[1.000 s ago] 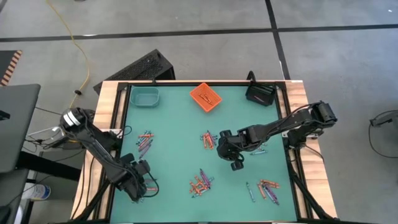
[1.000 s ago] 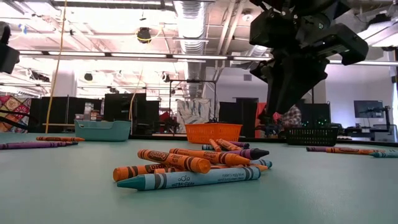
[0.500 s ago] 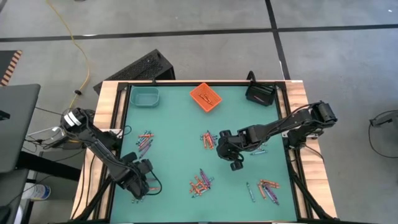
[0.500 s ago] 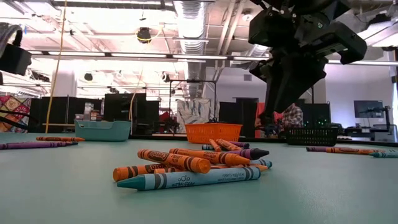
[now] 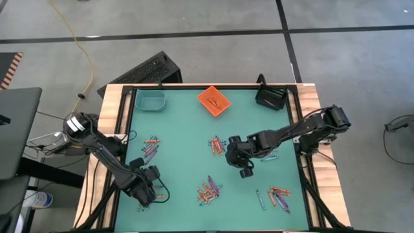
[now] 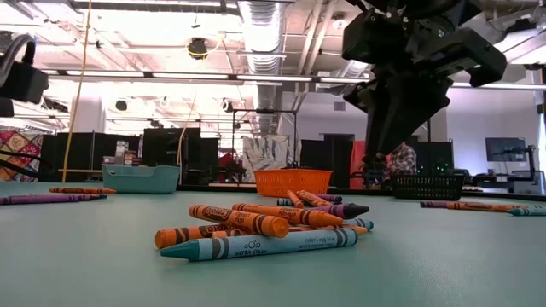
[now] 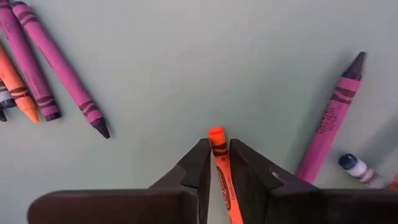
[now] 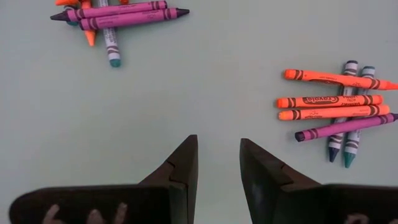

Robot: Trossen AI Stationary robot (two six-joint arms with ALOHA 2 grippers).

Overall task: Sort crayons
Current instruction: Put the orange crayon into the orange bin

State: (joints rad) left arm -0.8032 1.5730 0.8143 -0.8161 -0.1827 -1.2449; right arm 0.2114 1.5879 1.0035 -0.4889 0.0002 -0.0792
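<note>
Crayons lie in small heaps all over the green bench. One heap is near the front middle, one sits in the middle, one is on the left side, and one is at the front right. In the low view, the nearest heap has a blue crayon lying in front of some orange ones.

The left end effector is down low at the front left of the bench. Its wrist view shows its two dark fingers closing around an orange crayon. The tip of that crayon pokes out past the fingers. A pink crayon lies just beside it on one side, and two more pink ones lie farther off on the other side.

The right end effector hangs above the middle of the bench, between the middle heap and the front right heap. Its fingers stand apart with only bare green between them, so it is released and holds nothing.

At the far edge of the bench there are three bins. A teal bin is on the left, an orange bin is in the middle, and a black bin is on the right.
</note>
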